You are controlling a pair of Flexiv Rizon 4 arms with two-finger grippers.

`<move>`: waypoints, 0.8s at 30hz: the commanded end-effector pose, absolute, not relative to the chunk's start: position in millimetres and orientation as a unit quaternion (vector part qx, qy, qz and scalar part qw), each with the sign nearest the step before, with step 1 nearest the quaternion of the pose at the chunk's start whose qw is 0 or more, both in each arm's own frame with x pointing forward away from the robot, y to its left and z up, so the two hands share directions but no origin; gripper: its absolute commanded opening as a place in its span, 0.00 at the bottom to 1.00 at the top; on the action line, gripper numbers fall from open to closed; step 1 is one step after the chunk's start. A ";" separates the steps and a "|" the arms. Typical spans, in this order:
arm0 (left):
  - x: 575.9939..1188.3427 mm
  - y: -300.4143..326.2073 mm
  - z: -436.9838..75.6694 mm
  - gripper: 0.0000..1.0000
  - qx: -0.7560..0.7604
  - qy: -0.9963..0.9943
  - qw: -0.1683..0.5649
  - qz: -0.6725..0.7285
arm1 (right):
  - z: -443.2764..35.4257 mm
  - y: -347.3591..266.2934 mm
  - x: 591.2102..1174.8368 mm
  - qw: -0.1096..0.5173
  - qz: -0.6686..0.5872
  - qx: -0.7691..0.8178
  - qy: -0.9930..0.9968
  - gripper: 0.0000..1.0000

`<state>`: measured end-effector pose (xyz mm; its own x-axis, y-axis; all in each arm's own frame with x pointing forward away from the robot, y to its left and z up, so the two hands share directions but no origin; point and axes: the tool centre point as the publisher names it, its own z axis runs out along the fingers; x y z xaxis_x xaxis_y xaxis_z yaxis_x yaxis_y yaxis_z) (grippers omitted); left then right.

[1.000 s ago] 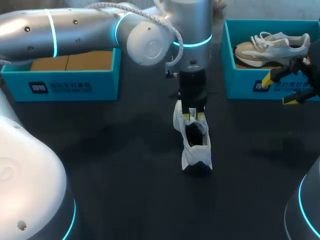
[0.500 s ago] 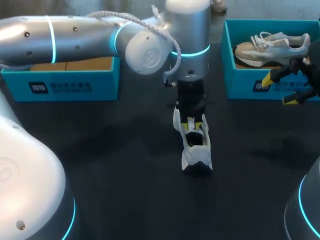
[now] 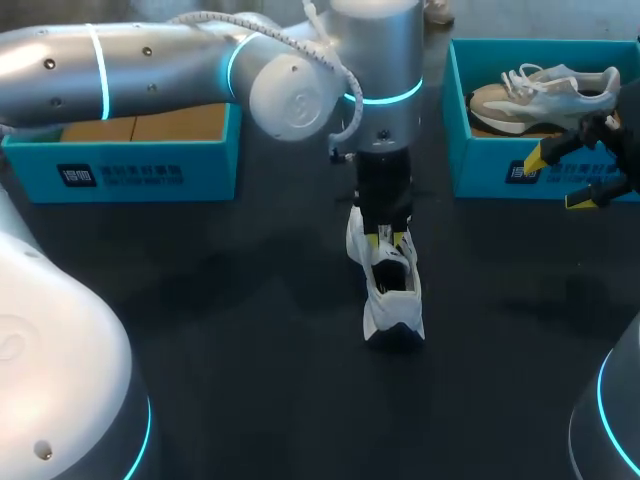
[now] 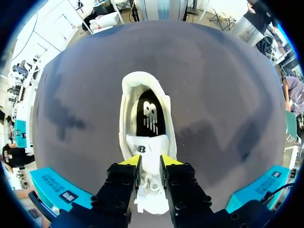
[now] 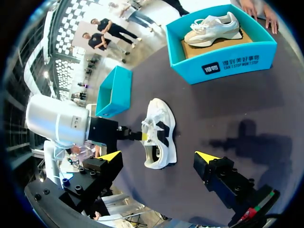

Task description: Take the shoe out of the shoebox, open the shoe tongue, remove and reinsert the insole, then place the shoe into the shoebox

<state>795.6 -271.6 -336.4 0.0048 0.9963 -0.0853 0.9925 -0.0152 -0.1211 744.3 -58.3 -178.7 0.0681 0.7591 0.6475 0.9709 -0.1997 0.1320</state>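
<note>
Head view looks down from behind; all three views share the shoe (image 3: 385, 305).

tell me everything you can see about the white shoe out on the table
The white shoe stands upright on its sole near the middle of the dark table, heel end toward the robot. It is a sneaker of fabric-like material, white with dark side panels and white laces. Its mouth gapes open, showing a black insole lying inside. The left gripper comes down from above and is shut on its tongue; nothing else touches it.
</note>
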 end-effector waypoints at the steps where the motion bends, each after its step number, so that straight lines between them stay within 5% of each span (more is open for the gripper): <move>1: 795.2 -279.1 -350.7 0.25 -0.709 -0.701 0.020 0.072 | -178.6 -57.5 743.9 0.171 -0.307 -0.712 -0.608 1.00; 13: 774.7 -270.6 -370.6 0.25 -0.700 -0.708 0.038 0.082 | -178.6 -57.5 743.9 0.171 -0.307 -0.712 -0.608 1.00; 24: 774.7 -271.5 -315.7 0.26 -0.700 -0.709 -0.007 0.084 | -178.6 -57.5 743.9 0.171 -0.307 -0.712 -0.608 1.00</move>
